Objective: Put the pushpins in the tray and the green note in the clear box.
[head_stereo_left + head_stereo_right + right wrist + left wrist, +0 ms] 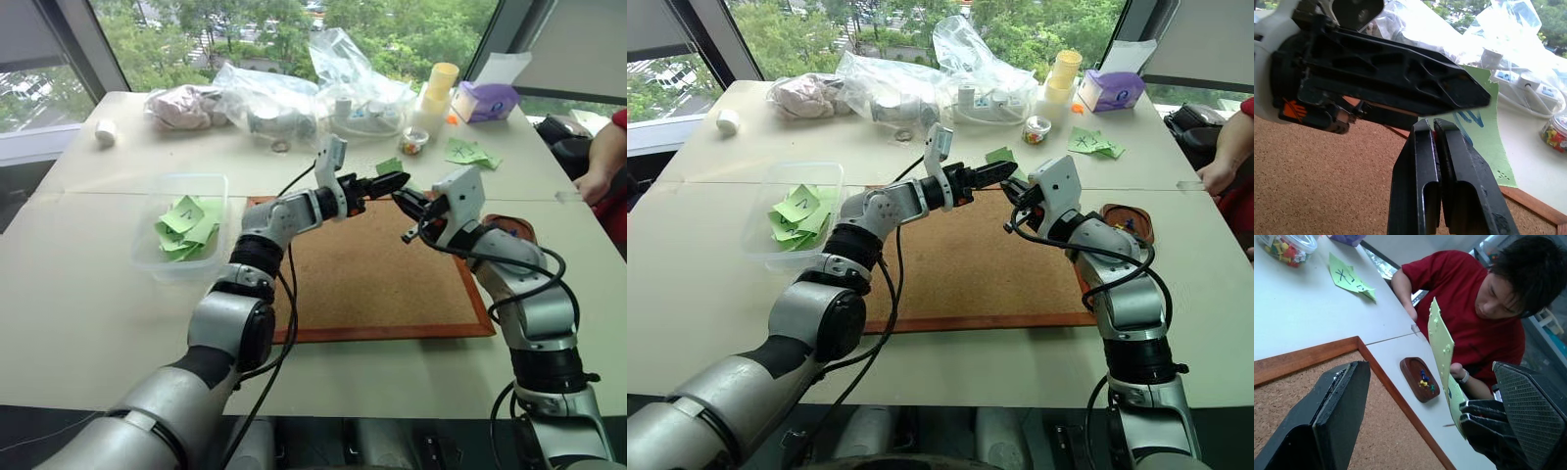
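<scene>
**Green note pinched in right gripper, left gripper wide beside it**

Right gripper (1436,132) closed tight on the small pale green paper note with dark scribbles (1484,132), held upright above the far edge of the large wood-framed corkboard (392,284). Left gripper (392,183) spread wide, fingers (1337,411) well apart, part of the note between them; tips just beside the right gripper's, the note's edge (1442,347) near the inner face of one finger. Contact between left fingers and note: cannot tell.

Small shallow oval dark reddish-brown tray (1420,379) on the table just past the corkboard's frame, beyond and below the right gripper; a few tiny coloured pushpins (1423,380) (yellow, blue) lying inside.

Translucent colourless plastic box with rounded corners (181,227) well apart from both grippers, on the left arm's side, holding a bunch of similar green slips (186,227).

Beyond the grippers: clear plastic bags (294,93), round tub of spare pins (1288,247), loose green slips (470,152). Person in red shirt (1469,308) seated at the table edge past the tray.
</scene>
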Controlling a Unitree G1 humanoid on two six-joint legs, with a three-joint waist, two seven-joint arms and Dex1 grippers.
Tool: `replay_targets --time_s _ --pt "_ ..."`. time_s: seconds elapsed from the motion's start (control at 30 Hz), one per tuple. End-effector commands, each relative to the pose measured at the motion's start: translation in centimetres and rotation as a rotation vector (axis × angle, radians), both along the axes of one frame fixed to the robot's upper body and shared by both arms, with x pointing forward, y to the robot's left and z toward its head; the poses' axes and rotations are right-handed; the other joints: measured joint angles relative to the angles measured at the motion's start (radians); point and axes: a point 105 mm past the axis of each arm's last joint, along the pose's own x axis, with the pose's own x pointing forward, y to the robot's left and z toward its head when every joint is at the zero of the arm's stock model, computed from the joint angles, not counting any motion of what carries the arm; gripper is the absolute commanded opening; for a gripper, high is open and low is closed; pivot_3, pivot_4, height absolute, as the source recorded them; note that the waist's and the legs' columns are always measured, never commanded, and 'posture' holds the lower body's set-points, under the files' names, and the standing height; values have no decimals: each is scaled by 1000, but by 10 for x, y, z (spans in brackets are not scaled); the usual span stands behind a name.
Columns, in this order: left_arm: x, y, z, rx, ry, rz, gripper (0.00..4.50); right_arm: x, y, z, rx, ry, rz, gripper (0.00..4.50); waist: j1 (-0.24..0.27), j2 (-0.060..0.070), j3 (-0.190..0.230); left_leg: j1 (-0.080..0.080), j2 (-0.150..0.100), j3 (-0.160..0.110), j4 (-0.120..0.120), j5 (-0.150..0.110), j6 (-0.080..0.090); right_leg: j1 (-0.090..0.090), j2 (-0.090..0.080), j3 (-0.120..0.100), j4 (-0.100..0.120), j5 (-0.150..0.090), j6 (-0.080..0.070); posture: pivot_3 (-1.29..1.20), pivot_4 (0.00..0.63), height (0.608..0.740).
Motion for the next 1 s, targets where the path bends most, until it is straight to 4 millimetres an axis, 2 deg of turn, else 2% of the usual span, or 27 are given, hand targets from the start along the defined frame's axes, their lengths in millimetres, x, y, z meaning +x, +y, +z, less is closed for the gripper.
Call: replay_targets --time_s 0.03,0.07,0.3,0.33,0.43,0.53,0.6,0.8,0.97,1.0 --pt "5 -4 17 -68 -5 22 3896 -6 3 16 -2 -67 8 0 0 0 0 0 0 0 0 0 0 0 0 0 0 0 0 0 150 735" --pt "5 -4 17 -74 1 22 3646 -6 3 17 -2 -68 8 0 -1 0 0 0 0 0 0 0 0 0 0 0 0 0 0 0 150 735" --pt "3 -7 19 -87 -2 -5 290 -7 5 17 -5 -73 10 0 -1 0 0 0 -1 0 0 0 0 0 0 0 0 0 0 0 150 735" --pt "3 -8 20 -89 -3 -10 63 -7 5 17 -7 -73 11 0 -1 0 0 0 -1 0 0 0 0 0 0 0 0 0 0 0 150 735" --pt "1 -8 18 -65 -31 -21 63 -7 6 16 -22 -79 14 0 -1 0 0 0 -1 0 0 0 0 0 0 -1 0 0 0 0 150 735" --pt "5 -4 -2 88 -118 21 63 -6 4 22 20 -103 -8 0 -1 0 0 0 -1 0 0 0 0 0 0 0 0 0 0 0 150 735" --pt "7 0 -10 120 -122 35 63 -7 1 29 85 -116 -28 0 -1 0 0 0 -1 1 0 0 0 0 0 -1 1 0 0 0 150 735" --pt "8 5 -12 122 -129 43 63 -9 -4 34 198 -103 -59 0 -1 0 0 0 -1 1 0 1 -1 0 0 -1 1 0 0 0 150 735" --pt "-2 5 -11 367 -480 -39 63 -7 -42 44 398 -94 -220 0 2 0 0 0 -1 1 0 1 -1 0 0 -1 2 0 0 0 150 735" --pt "-10 4 -8 415 -588 -97 63 -5 -58 42 416 -91 -295 0 2 0 0 0 -2 1 1 1 -1 0 -1 -1 2 0 0 0 150 735"
